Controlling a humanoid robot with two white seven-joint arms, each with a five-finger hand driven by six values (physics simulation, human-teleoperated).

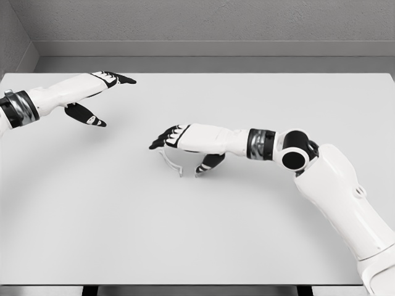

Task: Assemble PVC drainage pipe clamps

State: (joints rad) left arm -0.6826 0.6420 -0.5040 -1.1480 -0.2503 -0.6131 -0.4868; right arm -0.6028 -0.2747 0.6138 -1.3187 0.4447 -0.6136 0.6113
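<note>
Surface: one wide pale grey surface [259, 234] fills most of the view, with a grey wall behind its far edge and dark legs just showing under the near edge.
Surroundings: nothing else lies near the clamp; the stretch between the two hands is bare, so nothing blocks the way to the part except the right hand itself.
Pipe clamp: a thin, white, curved pipe clamp piece [173, 164] lies on the surface a little left of the middle, directly beneath the right hand. It reads as an open arc with a short tab turned down at its near end; its far portion is hidden by the hand, and it is so pale against the surface that finer detail cannot be made out.
Right hand: the right hand [185, 140] reaches in from the lower right, palm down over the clamp. Its fingers [162, 139] stretch out flat to the left, while the dark thumb hooks down beside the clamp's near end. Whether anything actually touches the clamp I cannot tell.
Left hand: the left hand [92, 95] hangs over the far left of the surface, well apart from the clamp, fingers spread loosely and holding nothing.
</note>
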